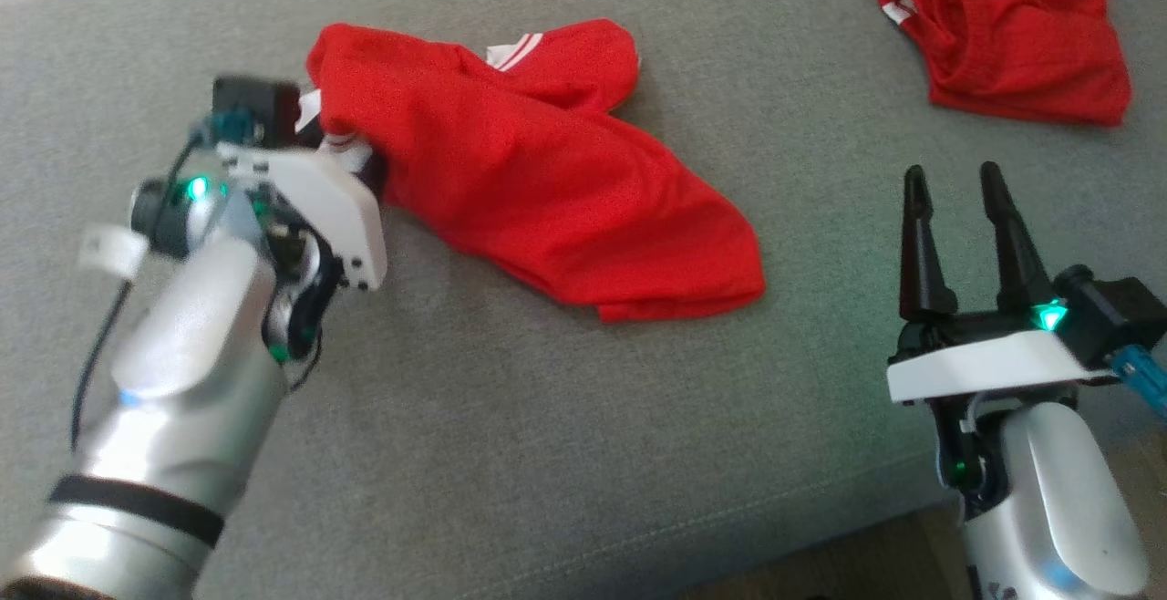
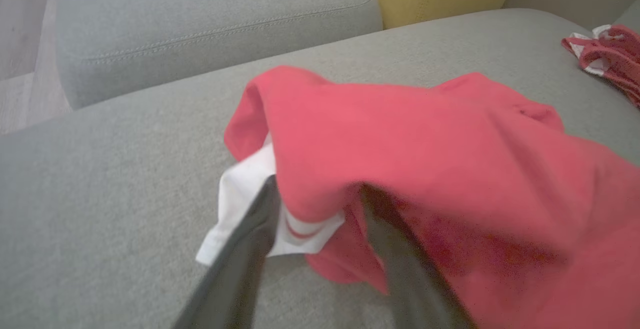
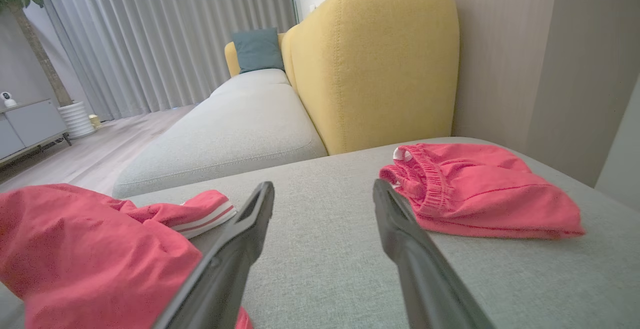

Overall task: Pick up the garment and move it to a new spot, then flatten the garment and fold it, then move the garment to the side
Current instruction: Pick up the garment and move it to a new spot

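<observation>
Garment [image 1: 547, 190], a red shirt with white trim striped in red at the cuffs, lies crumpled on the grey sofa cushion [image 1: 547, 454], left of its middle in the head view. Its long axis runs diagonally there, from a bunched end at the upper left down to a hem corner at the lower right. One sleeve pokes toward the upper right, showing its striped cuff.

The bunched end lies over the left gripper [image 2: 320, 199]. In the left wrist view, the fingers [image 2: 245, 249] stand parted, released rather than pinching. Red cloth lies over both tips and sags into the gap between them, and a white cuff rests against one finger.

The right gripper [image 1: 948, 181] hovers over bare cushion, well apart from the shirt, its fingers [image 1: 916, 244] spread and empty.
</observation>
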Available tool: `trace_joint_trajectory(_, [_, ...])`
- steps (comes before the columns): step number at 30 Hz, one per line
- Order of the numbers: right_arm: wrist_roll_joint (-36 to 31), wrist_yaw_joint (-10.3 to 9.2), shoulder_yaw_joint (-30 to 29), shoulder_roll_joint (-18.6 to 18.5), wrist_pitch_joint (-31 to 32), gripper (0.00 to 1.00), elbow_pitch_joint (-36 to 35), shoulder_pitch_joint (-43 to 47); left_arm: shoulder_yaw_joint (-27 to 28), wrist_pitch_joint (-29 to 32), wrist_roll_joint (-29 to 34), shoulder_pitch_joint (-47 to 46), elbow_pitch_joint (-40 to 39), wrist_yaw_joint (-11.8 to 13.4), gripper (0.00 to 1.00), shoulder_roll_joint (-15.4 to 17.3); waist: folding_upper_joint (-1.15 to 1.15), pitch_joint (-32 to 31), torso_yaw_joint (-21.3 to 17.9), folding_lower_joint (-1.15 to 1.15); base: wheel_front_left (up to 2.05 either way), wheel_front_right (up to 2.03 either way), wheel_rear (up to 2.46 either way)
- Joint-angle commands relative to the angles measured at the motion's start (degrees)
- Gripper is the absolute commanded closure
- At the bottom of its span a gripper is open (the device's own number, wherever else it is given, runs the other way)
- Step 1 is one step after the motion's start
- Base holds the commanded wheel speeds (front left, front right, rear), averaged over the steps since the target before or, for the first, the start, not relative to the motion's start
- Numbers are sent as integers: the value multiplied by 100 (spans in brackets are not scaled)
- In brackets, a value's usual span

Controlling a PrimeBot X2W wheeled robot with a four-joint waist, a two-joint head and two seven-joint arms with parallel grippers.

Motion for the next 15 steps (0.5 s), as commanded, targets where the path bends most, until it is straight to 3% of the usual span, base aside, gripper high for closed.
trace_joint_trajectory(1, [29,37,178,-15,-66,0,-143,-253,279,-187,15,-57,-18,73,0,94,0,-33,54,0,0,0,0])
trace_joint_trajectory(9, [-100,37,298,-15,-34,0,-134,-254,399,-1214,-100,291,145,82,0,-189,0,-231,428,0,0,0,0])
trace_joint_trajectory(15, [-249,37,266,-15,71,0,-213,-190,401,-1617,-80,555,-111,171,0,-257,0,-420,754,0,0,0,0])
